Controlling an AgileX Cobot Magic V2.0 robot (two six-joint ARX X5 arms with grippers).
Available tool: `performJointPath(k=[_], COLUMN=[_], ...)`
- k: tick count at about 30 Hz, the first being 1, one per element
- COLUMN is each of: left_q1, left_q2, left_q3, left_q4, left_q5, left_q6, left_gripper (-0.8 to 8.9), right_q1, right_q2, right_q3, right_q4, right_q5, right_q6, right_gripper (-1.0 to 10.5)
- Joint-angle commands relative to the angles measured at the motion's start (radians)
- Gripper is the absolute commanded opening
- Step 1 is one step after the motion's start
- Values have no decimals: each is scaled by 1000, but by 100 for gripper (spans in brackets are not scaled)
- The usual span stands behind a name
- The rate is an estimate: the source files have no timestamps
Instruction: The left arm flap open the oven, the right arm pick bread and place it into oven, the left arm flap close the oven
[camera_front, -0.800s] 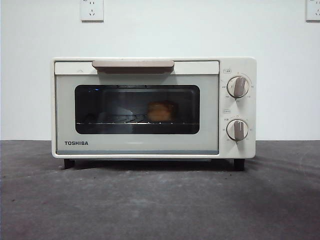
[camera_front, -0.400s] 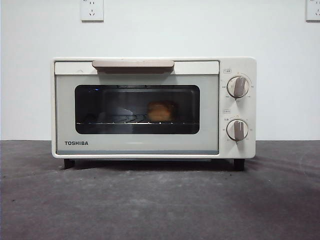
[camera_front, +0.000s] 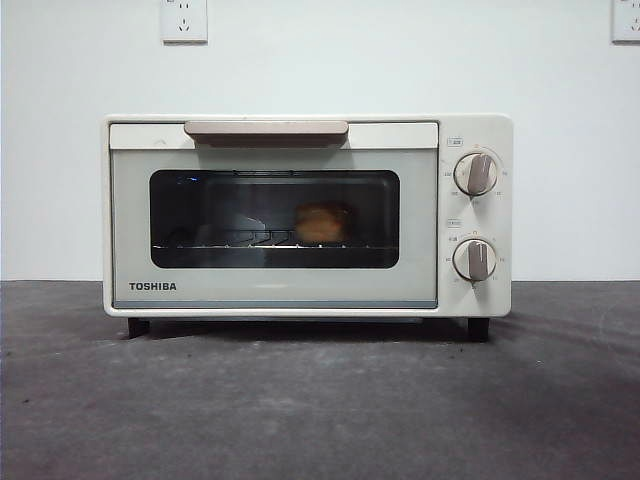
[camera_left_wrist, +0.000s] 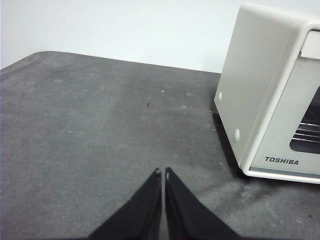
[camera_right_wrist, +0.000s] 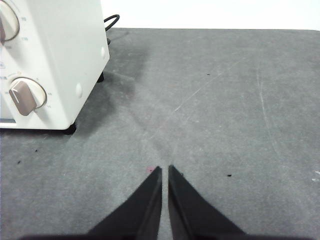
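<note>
A: Start with the fingers. What is the left gripper (camera_left_wrist: 163, 172) doing?

B: Its two black fingers (camera_left_wrist: 150, 200) are pressed together, tips nearly meeting, holding nothing. It hangs over bare grey worktop (camera_left_wrist: 100, 125), well apart from the oven (camera_left_wrist: 260, 85), whose cream side panel and the corner with the TOSHIBA lettering show off to one side.

A: And the right gripper (camera_right_wrist: 165, 170)?

B: Much the same. Its fingers (camera_right_wrist: 187, 210) are closed on each other with only a thin slit between them, empty, above the worktop. The oven's knob side is near it, and a black cable (camera_right_wrist: 111, 21) loops out behind that corner.

A: Where is the bread (camera_front: 321, 223)?

B: Inside the oven, seen through the dark glass window (camera_front: 220, 210). It sits on the wire rack (camera_front: 230, 241), right of the window's middle, a small golden-orange lump.

A: The door?

B: Shut flat against the front, with the beige bar handle (camera_front: 266, 128) along its top edge. Two beige knobs (camera_front: 476, 173) sit one above the other on the right panel. In the front view neither arm shows. Two wall sockets (camera_front: 184, 20) sit high on the white wall behind.
</note>
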Motion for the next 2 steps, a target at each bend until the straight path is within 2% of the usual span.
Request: performJointPath(k=[1, 2], left_q1=[1, 1], left_q2=[0, 0], left_q3=[-21, -21], left_q4=[10, 10], left_q5=[-2, -2], left_q6=[-6, -6], left_gripper=[21, 21], right_q1=[0, 0], right_q2=[-2, -2], right_q3=[-10, -10], right_q4=[10, 10], right_q5=[1, 1], right_q6=[-8, -8], right_gripper=[19, 19])
